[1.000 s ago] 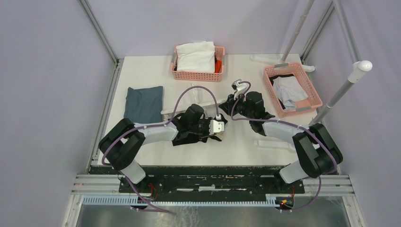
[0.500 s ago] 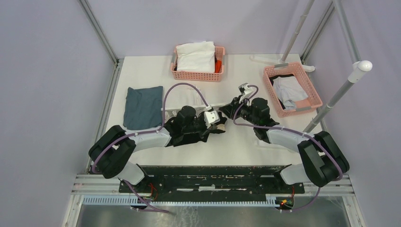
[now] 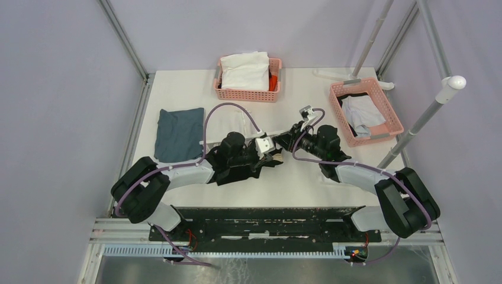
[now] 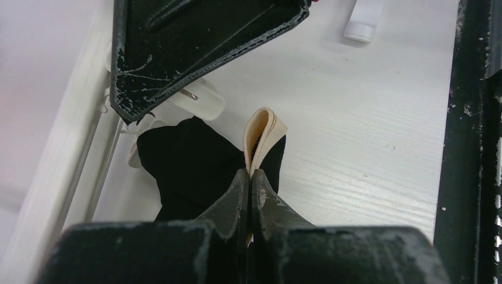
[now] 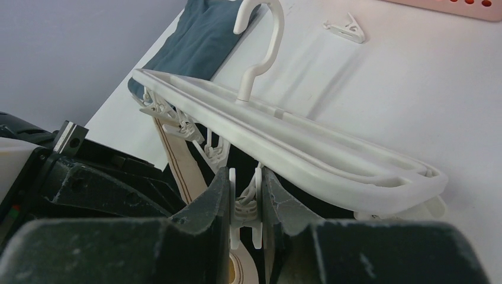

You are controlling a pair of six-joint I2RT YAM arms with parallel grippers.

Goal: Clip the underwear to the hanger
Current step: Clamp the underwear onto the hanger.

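Underwear (image 4: 189, 160) lies on the table (image 4: 355, 148) under the hanger (image 5: 308, 142), waistband (image 4: 263, 127) pinched in the closed left gripper (image 4: 250, 177); the right gripper (image 5: 244, 177) squeezes a clip (image 5: 244, 210), so the waistband must next enter its mouth.

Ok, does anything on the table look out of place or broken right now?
A small white clip lies loose on the table, apart from the hanger, whose clips hang from its rails. It may have come off, though I can't tell. Nothing else looks spilled or damaged.
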